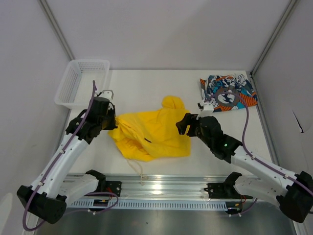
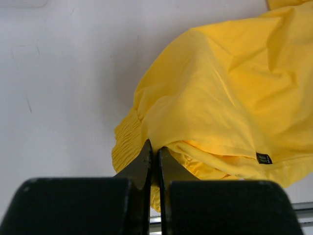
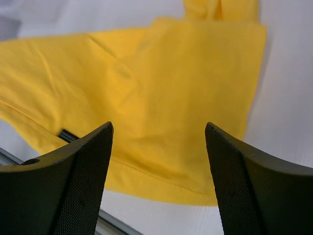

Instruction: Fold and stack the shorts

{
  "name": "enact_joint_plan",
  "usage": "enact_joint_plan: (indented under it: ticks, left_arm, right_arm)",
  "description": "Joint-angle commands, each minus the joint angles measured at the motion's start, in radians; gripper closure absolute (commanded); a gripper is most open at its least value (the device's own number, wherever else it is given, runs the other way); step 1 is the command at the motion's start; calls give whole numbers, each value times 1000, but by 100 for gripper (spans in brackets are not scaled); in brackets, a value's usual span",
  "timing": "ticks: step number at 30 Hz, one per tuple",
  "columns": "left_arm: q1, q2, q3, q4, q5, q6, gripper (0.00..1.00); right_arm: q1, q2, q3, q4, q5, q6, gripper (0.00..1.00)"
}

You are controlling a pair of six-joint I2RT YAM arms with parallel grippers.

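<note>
The table (image 1: 146, 83) carries all you need: the yellow shorts (image 1: 151, 132) lie rumpled in the middle of it, between the two arms, and the printed shorts (image 1: 227, 92) sit bunched at the far right corner, well apart from them. The step in hand looks like the fold of the yellow pair. Your left jaws are closed tight on the cloth's left edge, by the gathered waistband. Your right jaws stand wide open with nothing in them, hovering over the right side of the same pair. To do this well, bring the right jaws down on the outer edge rather than the middle and pinch it cleanly, level with the left grip — a lopsided hold will likely skew the fold. Lift both sides together, keep the cloth taut between them, then lay it flat. Mind the white drawstring (image 1: 139, 169) trailing toward the near edge — it could drag or snag.
</note>
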Motion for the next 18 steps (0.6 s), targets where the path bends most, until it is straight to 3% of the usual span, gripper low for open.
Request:
enact_joint_plan:
  ticks: [1, 8, 14, 18]
  left_arm:
    - [56, 23, 8, 25, 8, 39, 100]
    - [153, 44, -56, 71, 46, 20, 100]
    - [214, 24, -64, 76, 25, 7, 100]
    - [268, 6, -87, 92, 25, 1, 100]
  right_arm:
    - [-46, 86, 5, -148, -86, 29, 23]
    - [-75, 125, -113, -72, -258, 97, 26]
    - [55, 97, -139, -67, -235, -56, 24]
    - [168, 116, -127, -98, -94, -119, 22]
